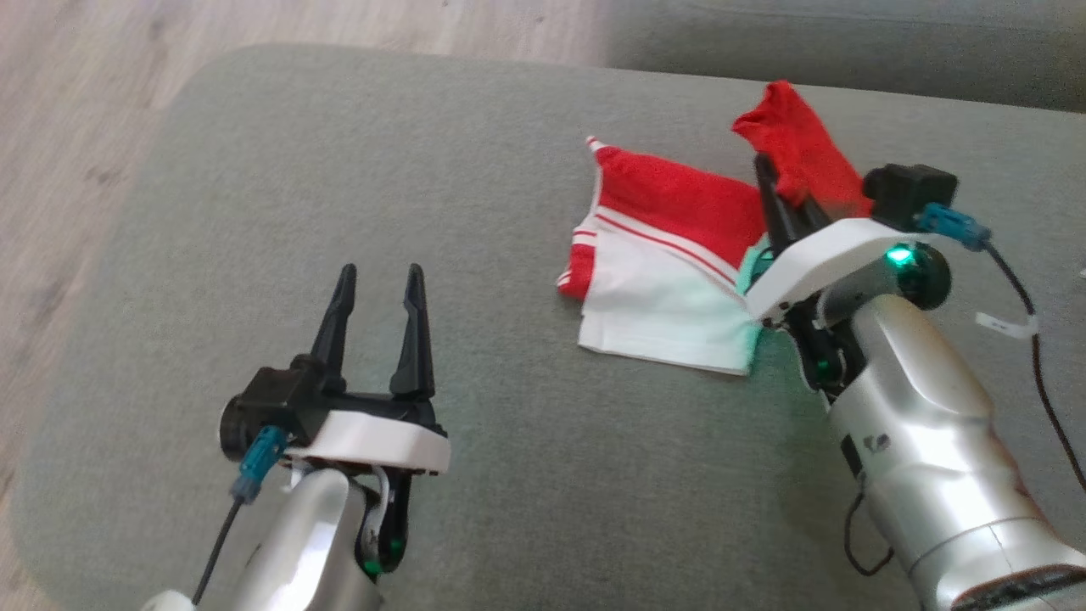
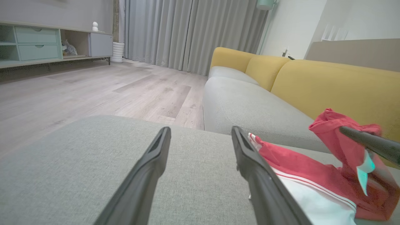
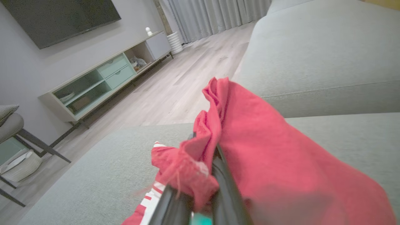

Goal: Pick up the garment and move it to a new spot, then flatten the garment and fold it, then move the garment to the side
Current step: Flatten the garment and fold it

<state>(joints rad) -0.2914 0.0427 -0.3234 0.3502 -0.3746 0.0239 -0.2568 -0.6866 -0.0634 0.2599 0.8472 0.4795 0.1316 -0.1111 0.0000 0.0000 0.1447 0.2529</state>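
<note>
The garment (image 1: 670, 255), red and white with thin stripes, lies toward the far right side of the grey cushion (image 1: 339, 170). Its white part is flat on the fabric, and one red end is drawn up into a peak above the rest. The right gripper (image 1: 764, 165) is clenched on that raised red end, its two dark fingers pressed together with cloth bunched between them. In the right wrist view the red cloth drapes over the fingers and falls away to the right, while a striped edge shows low on the left. The left gripper (image 1: 379, 271) sits over bare cushion at the near left, well apart from the garment. Its fingers are spread wide with nothing between them, and they point toward the cushion's far edge. Pale wooden floor (image 1: 85, 68) borders the cushion on the left. In the left wrist view a sofa (image 2: 328, 81) with a grey seat and yellow backs stands beyond the cushion, behind the lifted red peak
</note>
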